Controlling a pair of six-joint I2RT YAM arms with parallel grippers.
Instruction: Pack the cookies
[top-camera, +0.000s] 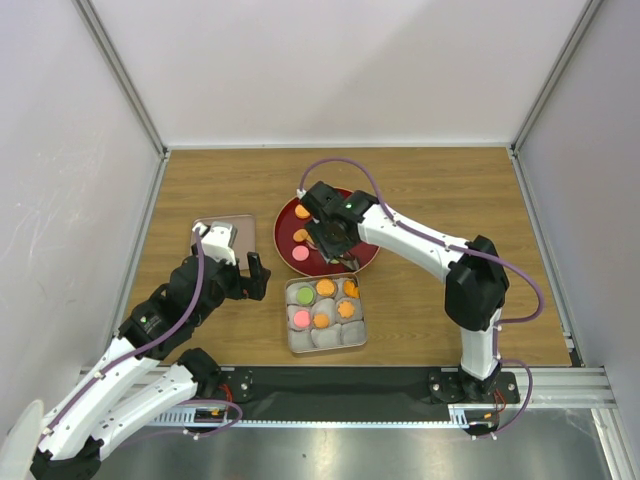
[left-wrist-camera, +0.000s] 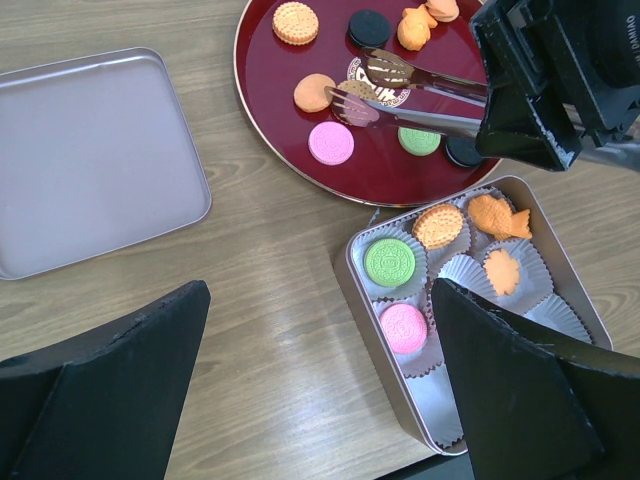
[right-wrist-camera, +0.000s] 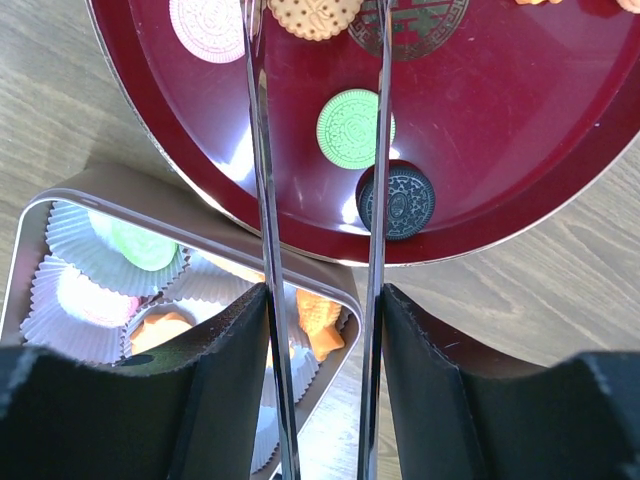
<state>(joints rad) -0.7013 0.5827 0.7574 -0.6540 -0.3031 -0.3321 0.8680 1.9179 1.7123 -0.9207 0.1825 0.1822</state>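
Cookies lie on a dark red plate (left-wrist-camera: 290, 110): tan (left-wrist-camera: 295, 22), orange (left-wrist-camera: 314, 92), pink (left-wrist-camera: 331, 143), green (left-wrist-camera: 419, 141) and black (left-wrist-camera: 369, 27). My right gripper (right-wrist-camera: 320, 380) is shut on metal tongs (right-wrist-camera: 378, 200), whose open tips stand either side of a patterned brown cookie (left-wrist-camera: 352, 90) on the plate. The square tin (left-wrist-camera: 350, 285) holds green (left-wrist-camera: 389, 262), pink (left-wrist-camera: 403, 327) and several orange cookies in paper cups. My left gripper (left-wrist-camera: 315, 390) is open and empty above the table, left of the tin.
The tin's lid (left-wrist-camera: 90, 150) lies flat, left of the plate, partly under my left arm in the top view (top-camera: 243, 225). The tin (top-camera: 290, 330) sits just in front of the plate (top-camera: 285, 225). Grey walls enclose the table on three sides.
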